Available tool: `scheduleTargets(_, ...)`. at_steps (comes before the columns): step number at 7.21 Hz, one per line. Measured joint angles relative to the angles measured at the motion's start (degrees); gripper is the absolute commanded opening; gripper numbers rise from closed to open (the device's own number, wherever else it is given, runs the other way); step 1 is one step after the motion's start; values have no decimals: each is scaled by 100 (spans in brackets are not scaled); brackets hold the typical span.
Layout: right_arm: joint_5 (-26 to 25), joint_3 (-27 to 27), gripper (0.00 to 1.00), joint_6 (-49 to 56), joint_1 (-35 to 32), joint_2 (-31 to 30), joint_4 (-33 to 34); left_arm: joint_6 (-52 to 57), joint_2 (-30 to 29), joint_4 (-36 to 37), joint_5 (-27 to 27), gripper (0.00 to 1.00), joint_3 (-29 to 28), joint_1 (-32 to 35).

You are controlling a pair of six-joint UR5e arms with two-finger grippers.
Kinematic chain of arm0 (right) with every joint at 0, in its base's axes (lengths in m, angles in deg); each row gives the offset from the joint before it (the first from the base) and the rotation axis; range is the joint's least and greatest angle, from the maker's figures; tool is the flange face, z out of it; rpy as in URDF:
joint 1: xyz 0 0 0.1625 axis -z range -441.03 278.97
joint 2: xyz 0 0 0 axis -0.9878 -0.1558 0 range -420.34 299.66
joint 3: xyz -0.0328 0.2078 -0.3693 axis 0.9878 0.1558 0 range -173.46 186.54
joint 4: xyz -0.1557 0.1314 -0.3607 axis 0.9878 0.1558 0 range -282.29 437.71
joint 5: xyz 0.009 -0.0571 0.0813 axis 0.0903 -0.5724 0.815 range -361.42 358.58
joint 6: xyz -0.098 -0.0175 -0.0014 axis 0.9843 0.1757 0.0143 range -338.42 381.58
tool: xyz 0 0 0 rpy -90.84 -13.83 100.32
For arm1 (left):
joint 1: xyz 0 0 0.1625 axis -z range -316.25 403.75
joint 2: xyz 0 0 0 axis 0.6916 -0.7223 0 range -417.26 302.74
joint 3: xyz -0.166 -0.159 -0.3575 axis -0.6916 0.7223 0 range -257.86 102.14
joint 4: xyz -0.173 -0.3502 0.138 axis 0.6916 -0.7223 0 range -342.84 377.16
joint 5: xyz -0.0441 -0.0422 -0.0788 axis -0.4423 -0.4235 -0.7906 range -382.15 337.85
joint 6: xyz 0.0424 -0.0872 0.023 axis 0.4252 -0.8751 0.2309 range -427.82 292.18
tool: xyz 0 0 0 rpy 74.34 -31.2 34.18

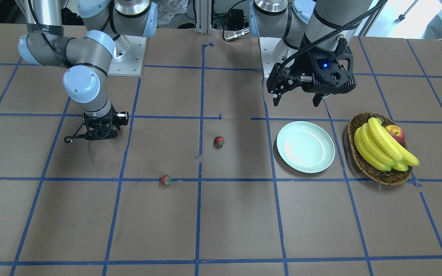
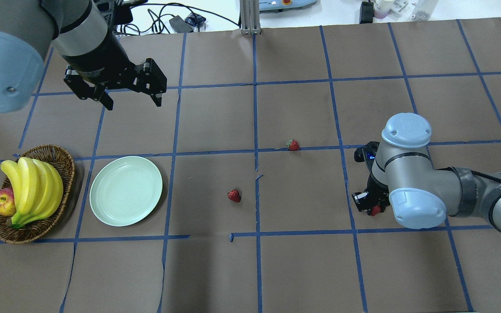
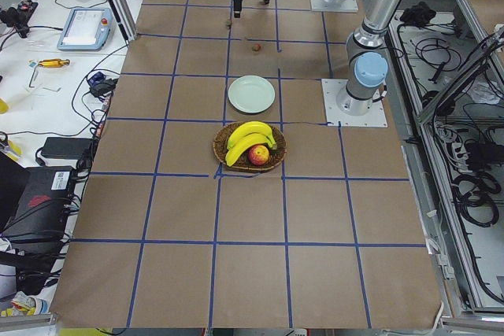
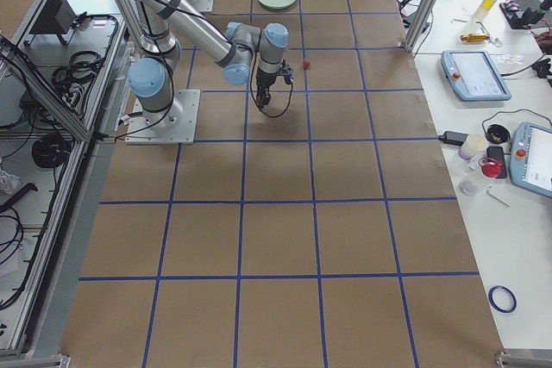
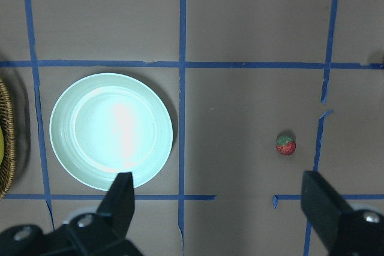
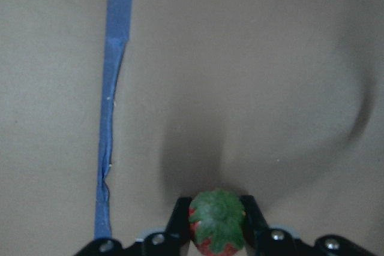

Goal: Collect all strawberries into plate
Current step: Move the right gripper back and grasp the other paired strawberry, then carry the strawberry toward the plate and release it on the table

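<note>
The right gripper has its jaws closed on a strawberry, green cap up, down at the desk on the robot's right side and well apart from the plate. The plate holds nothing. A second strawberry and a third strawberry lie on the desk between them. The left gripper hangs beyond the plate with its jaws wide open and holding nothing. This looks like the first pick, and the next move calls for a lift and a long carry across to the plate
</note>
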Motion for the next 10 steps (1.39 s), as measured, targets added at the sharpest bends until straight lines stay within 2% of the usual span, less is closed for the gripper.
scheduleTargets(2,259,615,0,-943,-533,100,-211,0,-4,0,2,100,0,0)
scheduleTargets(4,716,1694,0,-2902,-1665,488,-694,0,-1,3,15,100,0,0)
scheduleTargets(6,1143,2511,0,-4707,-2642,1218,-442,0,2,1,19,100,0,0)
scheduleTargets(7,1221,2987,0,-5272,-2925,1662,-341,0,5,0,16,100,0,0)
scheduleTargets(8,1253,3348,16,-5599,-3090,1997,-314,0,7,0,12,100,0,0)
scheduleTargets(9,1288,3497,99,-5725,-3165,2157,-292,0,6,0,10,100,0,0)
scheduleTargets(10,1321,3542,100,-5748,-3194,2218,-288,0,4,0,11,100,0,0)
